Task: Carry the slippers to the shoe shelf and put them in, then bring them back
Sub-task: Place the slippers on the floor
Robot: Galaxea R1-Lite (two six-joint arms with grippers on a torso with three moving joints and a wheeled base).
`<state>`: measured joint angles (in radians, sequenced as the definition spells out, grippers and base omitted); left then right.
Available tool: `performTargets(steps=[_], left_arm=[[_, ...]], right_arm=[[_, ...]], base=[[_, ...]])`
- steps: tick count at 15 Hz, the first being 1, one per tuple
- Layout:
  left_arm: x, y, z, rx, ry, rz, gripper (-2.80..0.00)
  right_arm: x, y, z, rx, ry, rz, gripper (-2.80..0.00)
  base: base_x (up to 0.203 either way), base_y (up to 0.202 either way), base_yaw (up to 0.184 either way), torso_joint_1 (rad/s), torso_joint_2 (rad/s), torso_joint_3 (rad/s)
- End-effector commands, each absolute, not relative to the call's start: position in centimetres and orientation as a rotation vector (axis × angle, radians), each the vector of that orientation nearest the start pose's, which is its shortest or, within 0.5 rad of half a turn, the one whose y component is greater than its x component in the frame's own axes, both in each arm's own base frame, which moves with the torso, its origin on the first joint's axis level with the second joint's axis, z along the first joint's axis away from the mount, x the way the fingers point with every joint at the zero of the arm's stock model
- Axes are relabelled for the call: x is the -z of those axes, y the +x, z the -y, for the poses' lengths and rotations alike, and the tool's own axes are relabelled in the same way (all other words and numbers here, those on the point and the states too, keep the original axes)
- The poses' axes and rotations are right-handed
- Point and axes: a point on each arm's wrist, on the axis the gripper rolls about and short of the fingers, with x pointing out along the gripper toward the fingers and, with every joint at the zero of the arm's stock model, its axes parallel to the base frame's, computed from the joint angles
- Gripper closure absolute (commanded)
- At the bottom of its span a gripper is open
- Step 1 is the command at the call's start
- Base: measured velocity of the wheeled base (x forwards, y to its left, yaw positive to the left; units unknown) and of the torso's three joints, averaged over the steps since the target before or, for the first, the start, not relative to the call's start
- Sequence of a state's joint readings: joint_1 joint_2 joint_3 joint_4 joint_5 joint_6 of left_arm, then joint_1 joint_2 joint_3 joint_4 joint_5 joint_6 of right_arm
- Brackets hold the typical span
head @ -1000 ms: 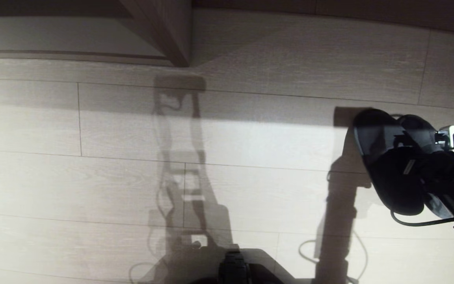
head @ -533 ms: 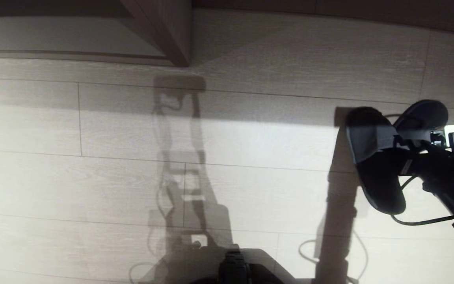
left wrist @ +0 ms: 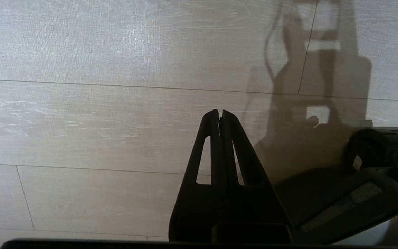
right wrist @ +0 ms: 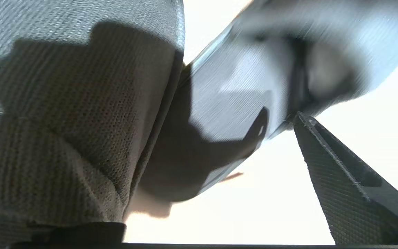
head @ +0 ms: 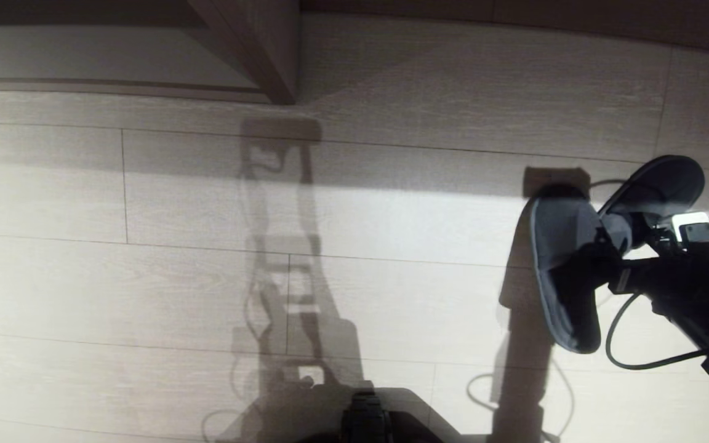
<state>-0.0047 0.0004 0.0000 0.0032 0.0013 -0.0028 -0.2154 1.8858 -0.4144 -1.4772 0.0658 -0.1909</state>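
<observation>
The right tool (head: 628, 246) reaches in low from the right side of the floor (head: 391, 246), its fingers spread apart. The slippers (head: 560, 271) lie split on the floor beside it. The left tool (left wrist: 219, 116) hangs pressed together.

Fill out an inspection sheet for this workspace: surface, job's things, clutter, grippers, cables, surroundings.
Surface: pale wood-grain plank floor, half in sun, crossed by the robot's shadow.
Job's things: the slippers lie on the floor at the robot's right, splayed apart; one flat, the other angled away. The shoe shelf is at the far left, nothing seen in the visible part.
Clutter: nothing seen.
Grippers: right gripper sits between the slippers, jaws spread, gripping neither. Left gripper shut, over bare floor.
Cables: a black cable loops beneath the right arm.
Surroundings: a wood-grain divider panel beside the shelf.
</observation>
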Motion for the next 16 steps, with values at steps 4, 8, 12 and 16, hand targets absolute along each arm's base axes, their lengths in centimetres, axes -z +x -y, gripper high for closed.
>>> performTargets(steps=[4,8,12,16], left_arm=[[-7.5,-2.3,0.0,0.003,-0.003,-0.003,0.00],[-7.5,-2.3,0.0,0.003,-0.003,-0.002,0.00],[-7.5,-2.3,0.0,0.003,-0.003,-0.003,0.00],[-7.5,-2.3,0.0,0.003,-0.003,-0.002,0.00]], right_arm=[[-10.2,26.2,4.6,0.078,-0.175,-0.100,-2.80],[-10.0,26.3,4.2,0.048,-0.104,-0.098,-2.80],[-13.2,27.9,4.5,0.069,-0.123,0.054,-2.80],[-17.5,28.5,4.7,0.109,-0.138,0.183,-2.80]], base=[[0.000,0.000,0.000,0.000,0.00,0.000],[0.000,0.000,0.000,0.000,0.00,0.000],[0.000,0.000,0.000,0.000,0.00,0.000],[0.000,0.000,0.000,0.000,0.00,0.000]])
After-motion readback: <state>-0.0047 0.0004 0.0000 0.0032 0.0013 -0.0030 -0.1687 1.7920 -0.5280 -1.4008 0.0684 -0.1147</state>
